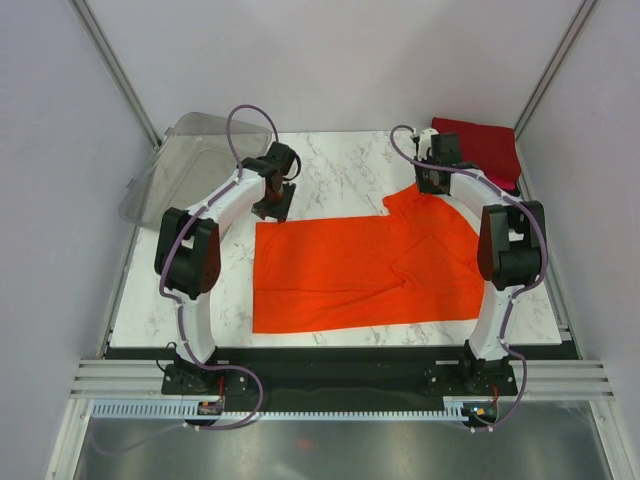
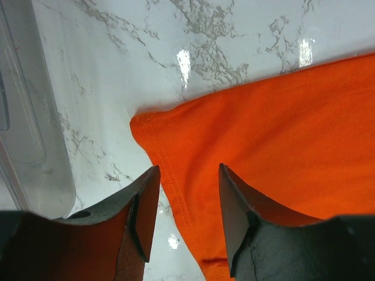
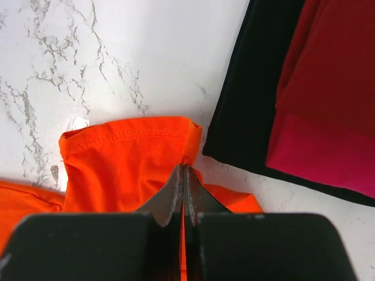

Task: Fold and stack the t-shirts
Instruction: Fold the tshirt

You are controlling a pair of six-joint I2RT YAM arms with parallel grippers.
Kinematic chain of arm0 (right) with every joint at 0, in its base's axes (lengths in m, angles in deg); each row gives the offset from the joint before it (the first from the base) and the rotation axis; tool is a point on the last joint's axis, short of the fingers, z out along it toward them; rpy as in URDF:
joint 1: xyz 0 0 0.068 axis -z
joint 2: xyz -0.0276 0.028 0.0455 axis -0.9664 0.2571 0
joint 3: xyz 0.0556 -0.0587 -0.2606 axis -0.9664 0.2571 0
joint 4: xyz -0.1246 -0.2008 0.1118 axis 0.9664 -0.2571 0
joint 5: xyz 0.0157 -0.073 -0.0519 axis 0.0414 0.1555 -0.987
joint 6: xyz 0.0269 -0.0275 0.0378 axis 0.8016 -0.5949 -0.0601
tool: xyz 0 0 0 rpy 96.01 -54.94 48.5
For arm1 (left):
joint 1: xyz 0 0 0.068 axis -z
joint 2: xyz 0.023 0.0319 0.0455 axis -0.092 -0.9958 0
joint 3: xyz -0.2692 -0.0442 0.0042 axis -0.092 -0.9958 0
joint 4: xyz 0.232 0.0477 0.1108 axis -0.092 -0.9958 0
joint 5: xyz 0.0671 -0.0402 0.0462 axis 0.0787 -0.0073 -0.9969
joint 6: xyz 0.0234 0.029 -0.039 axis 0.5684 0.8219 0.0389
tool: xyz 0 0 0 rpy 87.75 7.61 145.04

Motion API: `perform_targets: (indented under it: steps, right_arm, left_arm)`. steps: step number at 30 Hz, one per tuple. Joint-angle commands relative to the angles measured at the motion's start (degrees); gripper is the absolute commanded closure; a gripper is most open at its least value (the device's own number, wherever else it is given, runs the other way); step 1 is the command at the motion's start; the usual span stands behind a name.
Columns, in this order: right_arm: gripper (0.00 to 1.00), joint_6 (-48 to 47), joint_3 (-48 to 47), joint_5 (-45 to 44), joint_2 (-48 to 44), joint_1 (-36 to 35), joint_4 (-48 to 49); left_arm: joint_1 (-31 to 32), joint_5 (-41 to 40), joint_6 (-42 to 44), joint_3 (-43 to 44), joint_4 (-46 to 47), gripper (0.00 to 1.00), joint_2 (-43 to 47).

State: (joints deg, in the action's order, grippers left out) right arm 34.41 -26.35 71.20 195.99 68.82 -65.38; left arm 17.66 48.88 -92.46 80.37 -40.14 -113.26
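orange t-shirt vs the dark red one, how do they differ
The orange t-shirt lies spread out mid-table; the dark red t-shirt is folded at the far right corner. The orange one rests on the marble table; the dark red one tops a pile over a pinkish-red shirt and a black shirt. The right gripper pinches the orange one's sleeve; nothing touches the dark red one. Both are cloth.

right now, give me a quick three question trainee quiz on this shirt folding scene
1. True or false: the right fingers are shut on the orange t-shirt's sleeve.
2. The left fingers are: A shut on cloth; B open above the orange t-shirt's edge; C shut, empty.
3. Fill in: the folded stack shows dark red, pinkish-red and ____ cloth.
Key: 1 true; 2 B; 3 black.
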Motion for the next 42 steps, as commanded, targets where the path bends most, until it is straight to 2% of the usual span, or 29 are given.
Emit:
perform_targets:
  steps: [1,8,12,17,22,34,42]
  right_arm:
    - [1.0,-0.83,1.07,1.08,-4.93,-0.4,3.48]
    - [1.0,0.58,1.87,3.46,-7.66,-0.31,3.93]
    - [1.0,1.63,2.74,3.63,-8.98,-0.39,4.19]
    - [1.0,2.25,6.17,2.49,-11.0,-0.31,6.03]
    - [1.0,2.6,9.42,3.63,-13.2,-0.4,7.79]
    - [1.0,2.42,10.39,4.16,-14.96,-0.4,7.97]
    - [1.0,2.69,11.53,3.54,-16.01,-0.4,8.67]
  left_arm:
    - [-0.44,0.23,5.25,-0.68,-0.53,0.48,0.44]
    - [-1.14,4.26,10.87,-0.67,3.59,0.5,-0.62]
    - [-1.14,3.67,16.14,-1.38,4.57,0.51,-1.4]
    - [-2.11,4.54,15.8,0.29,6.15,0.51,-2.28]
    - [-2.37,0.32,19.05,-0.51,6.5,0.48,-3.69]
    - [-3.95,0.85,22.3,-1.82,8.08,0.48,-4.57]
    - [-4.31,1.29,22.48,-0.16,7.91,0.53,-7.29]
